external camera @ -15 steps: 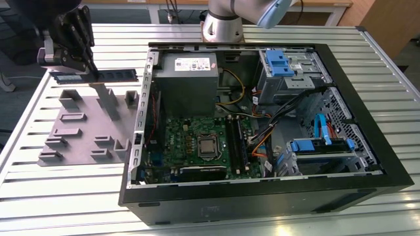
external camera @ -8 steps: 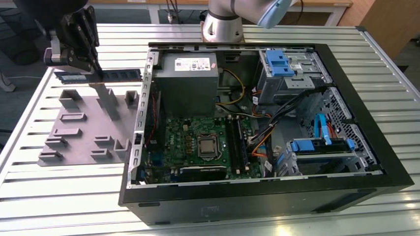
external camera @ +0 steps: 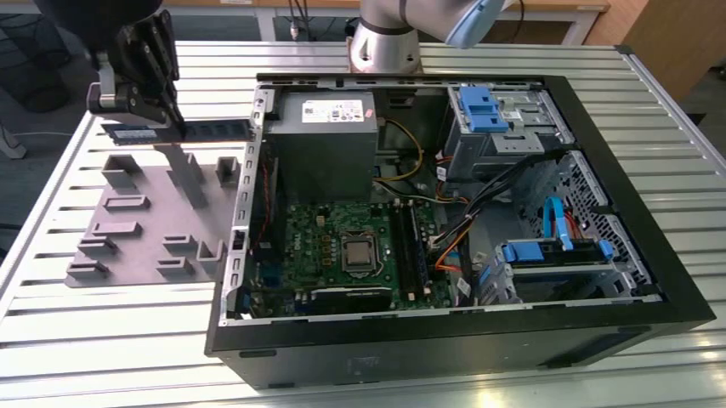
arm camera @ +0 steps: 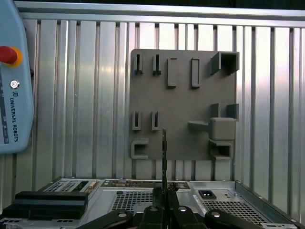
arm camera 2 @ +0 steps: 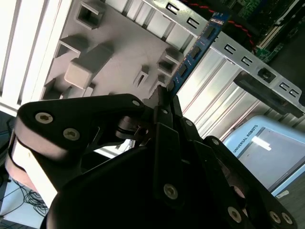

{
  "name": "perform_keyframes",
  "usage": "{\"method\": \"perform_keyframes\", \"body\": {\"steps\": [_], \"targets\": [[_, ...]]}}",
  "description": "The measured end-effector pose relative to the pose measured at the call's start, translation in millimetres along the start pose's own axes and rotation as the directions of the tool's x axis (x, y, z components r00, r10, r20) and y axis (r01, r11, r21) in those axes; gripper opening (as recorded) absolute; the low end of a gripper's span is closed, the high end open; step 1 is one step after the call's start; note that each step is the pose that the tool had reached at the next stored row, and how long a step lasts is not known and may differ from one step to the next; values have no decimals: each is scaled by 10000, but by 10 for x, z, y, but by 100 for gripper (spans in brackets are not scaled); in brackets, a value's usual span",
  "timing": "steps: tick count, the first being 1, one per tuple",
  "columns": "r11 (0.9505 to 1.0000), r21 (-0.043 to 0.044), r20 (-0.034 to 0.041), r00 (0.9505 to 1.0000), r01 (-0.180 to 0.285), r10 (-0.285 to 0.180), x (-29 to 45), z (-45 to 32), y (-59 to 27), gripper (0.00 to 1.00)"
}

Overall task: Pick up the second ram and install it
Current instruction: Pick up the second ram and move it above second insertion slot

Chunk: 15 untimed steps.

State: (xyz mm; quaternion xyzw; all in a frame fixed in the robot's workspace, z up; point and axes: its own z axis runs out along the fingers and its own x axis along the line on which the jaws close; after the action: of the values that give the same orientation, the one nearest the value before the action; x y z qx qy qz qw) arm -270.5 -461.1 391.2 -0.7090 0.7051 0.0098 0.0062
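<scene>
Black gripper [external camera: 168, 126], upper left of the exterior view, clamps the thin blue circuit-board ram [external camera: 221, 129], lifted, not yet installed.

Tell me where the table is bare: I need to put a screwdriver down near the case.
Bare slats of the table lie between the grey holder plate and the near edge, and along the exterior view's right of the computer case. Crowded: inside the case, and over the plate, where the gripper holds the second ram.
</scene>
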Motion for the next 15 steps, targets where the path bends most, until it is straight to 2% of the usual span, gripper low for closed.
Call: {"method": "perform_keyframes", "body": {"steps": [15], "targets": [[10000, -1, 0, 10000, 0, 0, 1, -1, -132, 14]]}}
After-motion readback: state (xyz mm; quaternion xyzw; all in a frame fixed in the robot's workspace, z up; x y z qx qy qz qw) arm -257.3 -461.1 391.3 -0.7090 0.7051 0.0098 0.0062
